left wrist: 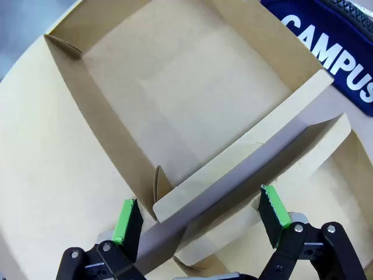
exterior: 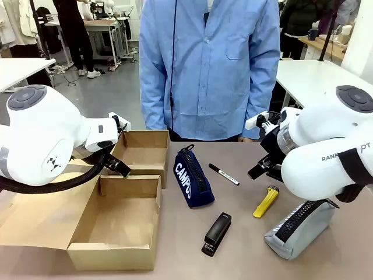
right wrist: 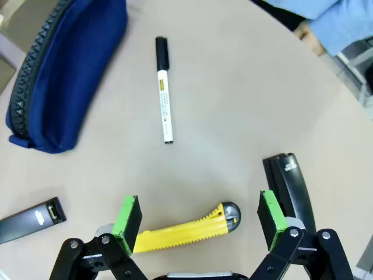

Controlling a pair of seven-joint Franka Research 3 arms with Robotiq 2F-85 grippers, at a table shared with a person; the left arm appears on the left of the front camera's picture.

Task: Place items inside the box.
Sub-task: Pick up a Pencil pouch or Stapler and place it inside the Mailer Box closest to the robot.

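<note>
A taupe bench (exterior: 245, 251) takes the foreground of a workshop with a smooth grey floor (exterior: 111, 87) under soft, even light. A white table (exterior: 20, 67) stands at the left edge and a second white table (exterior: 315, 79) at the right. Farther back, a person in dark clothes (exterior: 73, 29) stands beside a metal-legged worktable (exterior: 105, 24).

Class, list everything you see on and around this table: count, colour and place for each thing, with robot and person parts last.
cardboard box: 2, brown, open, table's left part
navy pouch: 1, lettered CAMPUS, beside the boxes
marker pen: 1, white, black cap, right of navy pouch
stapler: 2, black, one near middle, one by right pincer
utility knife: 1, yellow, right side
grey pouch: 1, near right
table: 1, beige
person: 1, blue coat, far side
left pincer: open, over box wall
right pincer: open, above utility knife
</note>
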